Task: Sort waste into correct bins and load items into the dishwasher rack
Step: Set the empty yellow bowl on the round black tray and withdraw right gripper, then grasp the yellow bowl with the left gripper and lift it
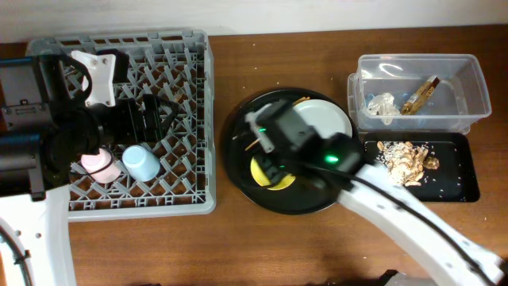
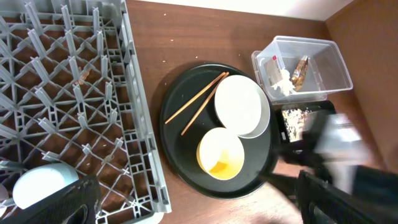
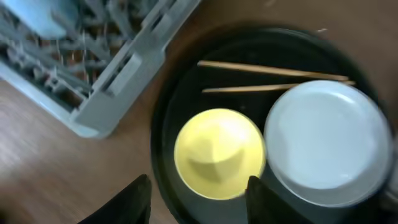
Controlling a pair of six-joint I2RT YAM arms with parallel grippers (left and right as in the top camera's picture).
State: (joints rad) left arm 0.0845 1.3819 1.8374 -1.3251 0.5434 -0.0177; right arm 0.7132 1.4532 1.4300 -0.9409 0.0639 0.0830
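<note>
The grey dishwasher rack (image 1: 190, 95) stands at the left and holds a pink cup (image 1: 101, 164) and a light-blue cup (image 1: 143, 163). My left gripper (image 1: 152, 116) hovers over the rack, open and empty; its fingers frame the left wrist view (image 2: 199, 208). My right gripper (image 3: 198, 202) is open and empty high above the yellow bowl (image 3: 219, 152). The bowl sits beside the pale plate (image 3: 326, 140) and the chopsticks (image 3: 273, 78). The clear tub (image 1: 468, 87) holds the tissue (image 1: 381, 105) and the wrapper (image 1: 419, 95). The black tray (image 1: 460, 181) holds the food scraps (image 1: 405, 157).
The bowl, plate and chopsticks lie on a large round black tray (image 1: 238, 151) in the middle of the wooden table. The rack's right wall (image 3: 118, 74) is close to the round tray. My right arm (image 1: 397, 206) crosses the table from the lower right.
</note>
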